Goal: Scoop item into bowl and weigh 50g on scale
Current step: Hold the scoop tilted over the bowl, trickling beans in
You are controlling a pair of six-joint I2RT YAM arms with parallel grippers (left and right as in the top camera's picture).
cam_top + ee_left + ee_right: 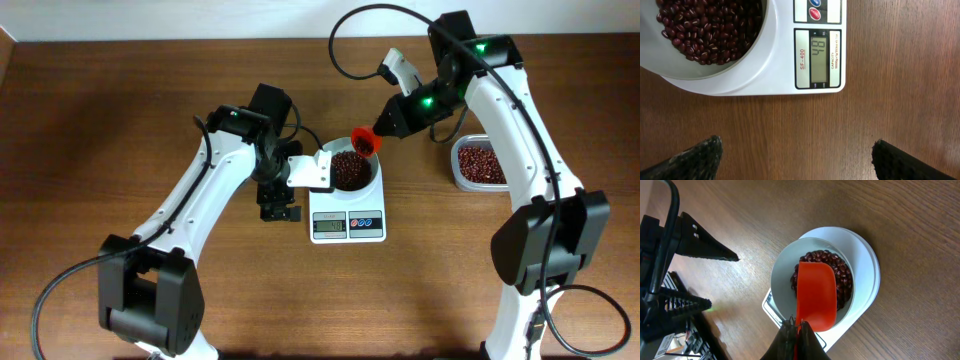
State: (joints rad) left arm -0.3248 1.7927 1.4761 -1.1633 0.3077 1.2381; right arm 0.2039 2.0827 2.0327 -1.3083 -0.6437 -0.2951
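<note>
The white bowl (368, 184) sits on the white scale (347, 223) and holds dark red beans (349, 170). The scale's display (819, 60) reads 48. My right gripper (385, 133) is shut on the handle of an orange-red scoop (364, 143), which hangs tilted over the bowl's far rim. In the right wrist view the scoop (815, 295) covers part of the beans (841, 275) in the bowl (782, 275). My left gripper (279, 211) is open and empty, low over the table just left of the scale; its fingertips (796, 156) frame bare wood.
A clear plastic tub (479, 164) with more red beans stands at the right, behind the right arm. The left arm's wrist lies close against the bowl's left side. A black cable loops over the far table.
</note>
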